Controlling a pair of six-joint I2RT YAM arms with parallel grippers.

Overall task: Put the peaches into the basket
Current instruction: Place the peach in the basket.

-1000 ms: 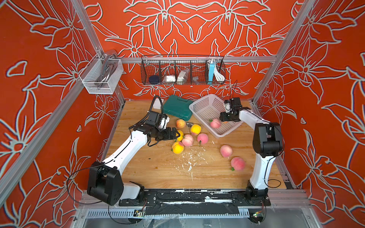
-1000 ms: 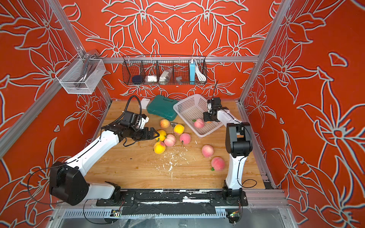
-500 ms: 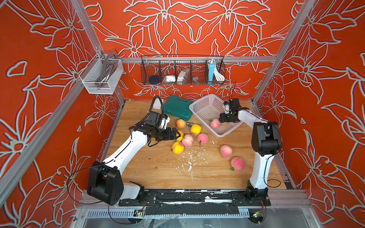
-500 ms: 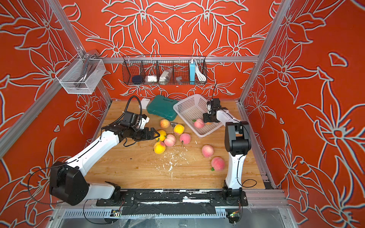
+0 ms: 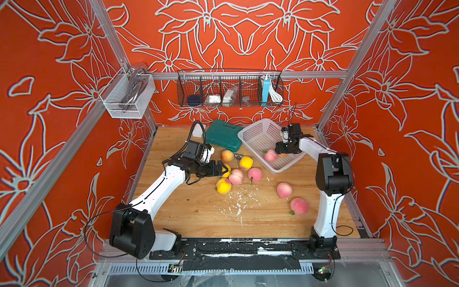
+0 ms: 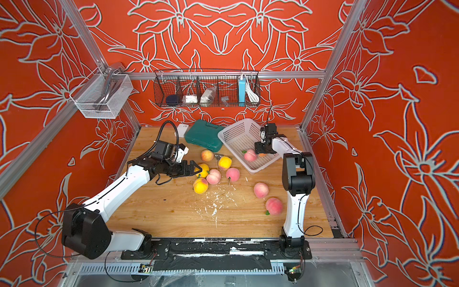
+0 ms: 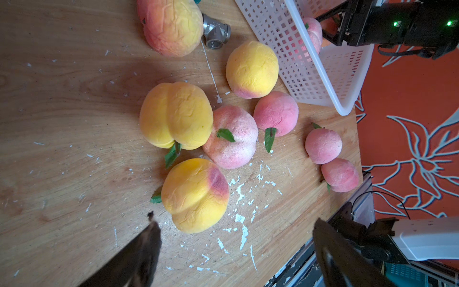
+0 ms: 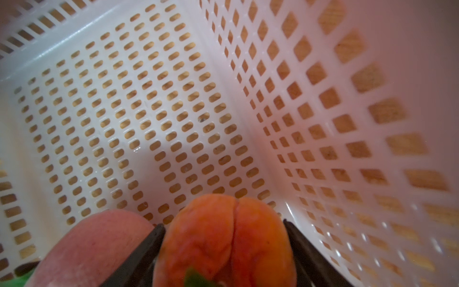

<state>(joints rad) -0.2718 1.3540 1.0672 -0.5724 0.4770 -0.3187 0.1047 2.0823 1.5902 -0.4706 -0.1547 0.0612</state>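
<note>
My right gripper (image 8: 223,223) pinches the orange peach (image 8: 223,251) low inside the basket (image 8: 124,99) — I'd let go next; left gripper (image 7: 233,218), jaws spread, needs lowering around the yellow peach (image 7: 196,196)

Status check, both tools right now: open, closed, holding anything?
Left tool: open, holding nothing.
Right tool: closed on the orange peach, inside the basket.

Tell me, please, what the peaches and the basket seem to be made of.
The peaches look like soft foam, painted matte: their skin shows fine wrinkles and no shine. The basket looks like moulded plastic, smooth and slightly glossy: even rows of holes, small highlights on its ribs.
</note>
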